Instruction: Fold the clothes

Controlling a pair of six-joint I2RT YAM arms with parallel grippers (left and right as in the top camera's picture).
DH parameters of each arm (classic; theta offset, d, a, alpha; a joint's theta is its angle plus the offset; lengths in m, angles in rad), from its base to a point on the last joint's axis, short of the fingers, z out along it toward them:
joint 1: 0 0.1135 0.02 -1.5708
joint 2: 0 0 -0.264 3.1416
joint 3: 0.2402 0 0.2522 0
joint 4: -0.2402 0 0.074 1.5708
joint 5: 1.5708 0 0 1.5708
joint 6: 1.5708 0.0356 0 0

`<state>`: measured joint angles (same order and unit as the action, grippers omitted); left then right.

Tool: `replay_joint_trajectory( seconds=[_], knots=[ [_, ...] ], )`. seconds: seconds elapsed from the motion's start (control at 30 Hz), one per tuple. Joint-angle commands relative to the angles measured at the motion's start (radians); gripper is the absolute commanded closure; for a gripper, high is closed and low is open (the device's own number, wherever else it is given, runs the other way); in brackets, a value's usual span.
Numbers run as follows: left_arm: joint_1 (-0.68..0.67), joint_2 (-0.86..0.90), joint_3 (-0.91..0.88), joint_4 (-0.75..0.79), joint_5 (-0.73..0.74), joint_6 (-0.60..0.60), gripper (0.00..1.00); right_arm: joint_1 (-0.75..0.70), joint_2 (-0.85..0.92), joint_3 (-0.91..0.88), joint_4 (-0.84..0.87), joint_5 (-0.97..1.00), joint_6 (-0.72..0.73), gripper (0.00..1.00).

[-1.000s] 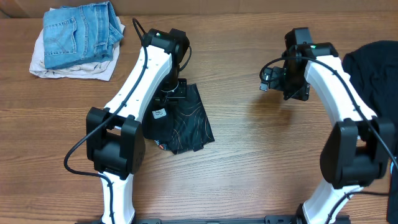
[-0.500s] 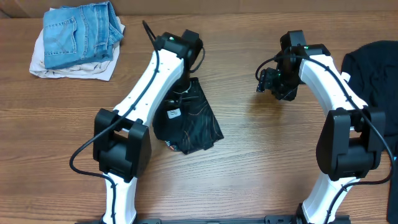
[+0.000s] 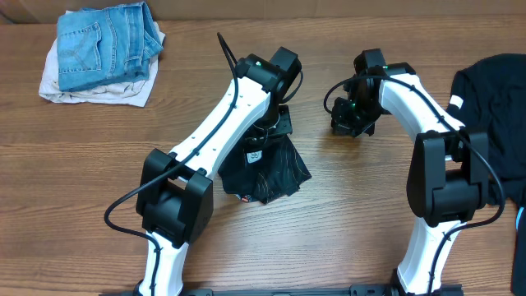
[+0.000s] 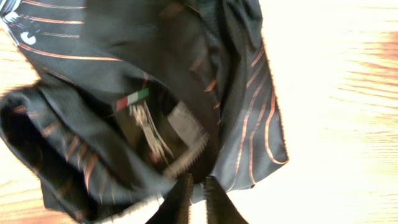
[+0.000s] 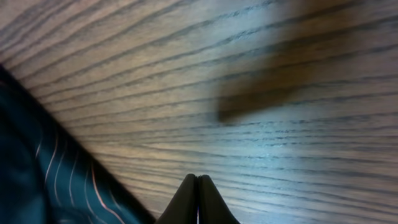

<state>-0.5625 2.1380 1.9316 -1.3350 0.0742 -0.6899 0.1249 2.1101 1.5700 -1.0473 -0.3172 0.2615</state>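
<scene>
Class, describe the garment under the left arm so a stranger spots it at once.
On the wooden table, look mid-table beneath the left gripper. Its jaws pinch a bunched black jersey. Unlike the plain black cloth at the right edge or the blue jeans top left, it bears fine orange lines.

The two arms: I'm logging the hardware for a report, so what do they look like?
Both the left arm and right arm have smooth white links between blocky black joints, with thin black cables looping alongside. A small green light glows near the left wrist. The fingers are black and tapered.
</scene>
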Motion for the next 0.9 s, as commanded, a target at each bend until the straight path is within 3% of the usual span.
replay_joint_trajectory(
  seconds=[0.0,0.23,0.37,0.5,0.6,0.67,0.73,0.77,0.8,0.87],
  knots=[
    [-0.015,0.0,0.021,0.018,-0.002,-0.051,0.93,0.0,0.002,0.0,0.005,-0.044,-0.004,0.96],
    [-0.037,0.0,0.021,0.088,0.043,-0.049,0.92,0.0,0.002,0.0,0.006,-0.044,-0.003,0.96],
    [-0.043,-0.001,0.031,0.101,0.037,0.039,0.89,0.0,0.002,0.0,0.006,-0.043,-0.003,0.96],
    [0.007,-0.01,0.127,-0.018,-0.068,0.039,0.83,-0.001,0.002,0.0,0.011,-0.044,0.0,0.87],
    [0.079,-0.01,0.225,-0.128,-0.126,0.036,0.78,-0.006,0.001,0.004,0.01,-0.043,-0.001,0.86],
    [0.144,-0.01,0.284,-0.192,-0.146,0.037,0.57,-0.012,-0.001,0.02,-0.001,-0.043,-0.001,0.86],
    [0.222,-0.01,0.331,-0.246,-0.158,0.04,0.17,-0.014,-0.009,0.056,-0.038,-0.043,-0.001,0.86],
    [0.258,-0.01,0.344,-0.264,-0.159,0.039,0.07,-0.014,-0.015,0.073,-0.057,-0.043,-0.001,0.86],
    [0.301,-0.01,0.354,-0.279,-0.159,0.039,0.0,-0.013,-0.024,0.092,-0.077,-0.043,-0.002,0.85],
    [0.376,-0.01,0.354,-0.286,-0.155,0.039,0.0,0.002,-0.044,0.132,-0.121,-0.043,-0.004,0.8]
  ],
)
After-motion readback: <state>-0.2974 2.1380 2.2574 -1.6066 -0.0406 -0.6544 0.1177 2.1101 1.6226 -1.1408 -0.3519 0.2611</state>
